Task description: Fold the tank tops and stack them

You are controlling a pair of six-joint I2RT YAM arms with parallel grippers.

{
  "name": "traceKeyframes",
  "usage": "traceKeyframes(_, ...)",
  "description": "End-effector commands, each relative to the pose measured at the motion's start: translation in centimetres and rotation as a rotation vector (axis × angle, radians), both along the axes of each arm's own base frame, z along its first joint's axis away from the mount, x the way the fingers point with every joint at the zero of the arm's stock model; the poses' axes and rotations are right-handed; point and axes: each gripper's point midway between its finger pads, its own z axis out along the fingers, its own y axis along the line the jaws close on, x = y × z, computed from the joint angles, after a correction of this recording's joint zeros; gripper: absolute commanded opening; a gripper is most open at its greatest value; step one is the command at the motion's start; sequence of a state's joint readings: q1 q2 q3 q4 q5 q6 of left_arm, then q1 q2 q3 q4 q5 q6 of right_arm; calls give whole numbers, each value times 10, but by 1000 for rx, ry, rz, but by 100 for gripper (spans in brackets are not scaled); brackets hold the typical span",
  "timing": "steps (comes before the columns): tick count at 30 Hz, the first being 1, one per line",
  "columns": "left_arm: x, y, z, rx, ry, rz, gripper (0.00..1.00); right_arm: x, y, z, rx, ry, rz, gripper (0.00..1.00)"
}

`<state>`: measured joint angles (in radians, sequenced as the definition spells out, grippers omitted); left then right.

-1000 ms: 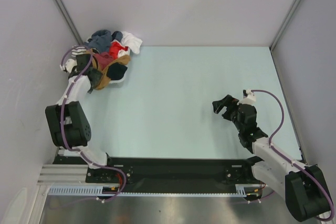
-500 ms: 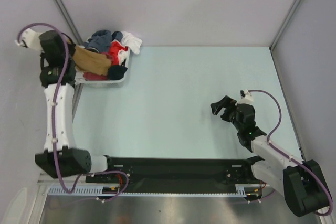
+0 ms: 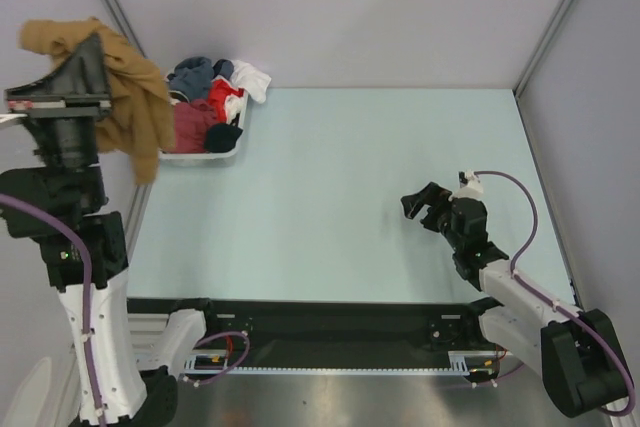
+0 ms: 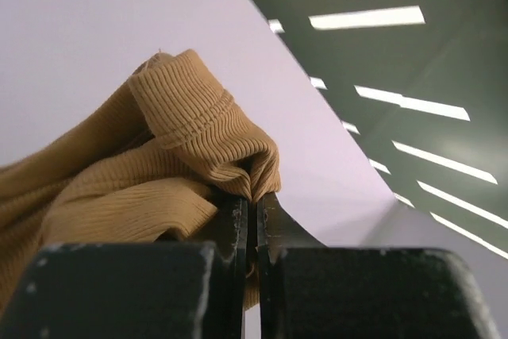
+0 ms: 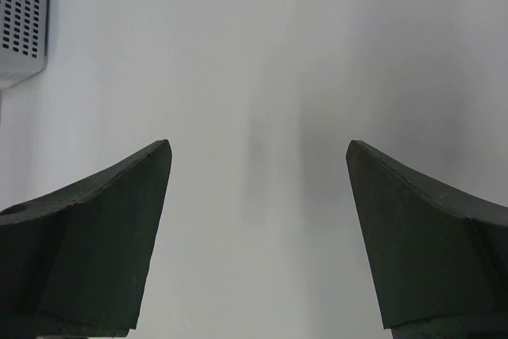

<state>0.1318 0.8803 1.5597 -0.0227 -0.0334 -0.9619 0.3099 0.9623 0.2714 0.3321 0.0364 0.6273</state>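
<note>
**Tan-brown tank top (image 3: 135, 107) hangs from the left claw, high beside the basket**

The left gripper (image 4: 255, 196) is pinched tight on a ribbed hem of the top, its jaws pressed together with only cloth between them. The rest of the garment drapes down in a loose bunch above and just left of the basket (image 3: 207, 155). Holding it this high probably lets the cloth drop free of the other clothes, so that nothing else comes out with it and its shape can be read before it is spread out.

The dark maroon top (image 3: 188, 125) lies in the basket among mixed clothes, untouched.

The left arm stands reared up almost straight from its base. Its wrist is tipped back far enough that the wrist camera looks past the cloth at the ceiling lights.

The right gripper (image 3: 422, 203) waits low over the table (image 3: 330, 167), well to the right of the basket. Its jaws are spread wide with nothing between them, and its forearm reaches forward from the near edge. It seems placed to catch a free edge once the top comes down.
</note>
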Motion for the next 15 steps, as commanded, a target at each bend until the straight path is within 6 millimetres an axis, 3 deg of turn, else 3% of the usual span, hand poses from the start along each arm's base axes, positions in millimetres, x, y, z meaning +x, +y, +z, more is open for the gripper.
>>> traceKeyframes(1,41,-54,-59,-17,163,-304,0,10,-2,35,6,-97,-12,97)
traceKeyframes(2,32,-79,-68,-10,181,-398,0,9,-3,36,6,-103,-15,97)
traceKeyframes(3,35,-90,-84,-10,225,-433,0,8,-5,36,-2,-104,-22,97)
traceKeyframes(4,44,-101,-113,-13,289,-453,0,8,-6,40,-3,-116,-29,97)
traceKeyframes(5,34,-126,-123,1,296,-542,0,7,-8,41,-4,-122,-34,97)
traceKeyframes(6,35,-139,-139,10,325,-570,0,6,-8,40,-9,-121,-35,97)
traceKeyframes(7,42,-154,-175,30,399,-594,0,6,-9,41,-10,-125,-39,97)
traceKeyframes(9,40,-185,-209,56,470,-639,0,6,-13,44,-19,-133,-51,96)
traceKeyframes(11,46,-222,-267,147,604,-665,0,5,-15,45,-26,-141,-58,96)
traceKeyframes(13,52,-238,-298,220,680,-636,0,4,-17,44,-39,-146,-64,95)
traceKeyframes(14,50,-264,-319,300,728,-665,0,3,-17,45,-40,-150,-63,95)
traceKeyframes(15,53,-272,-326,353,742,-641,0,2,-19,45,-42,-157,-65,95)
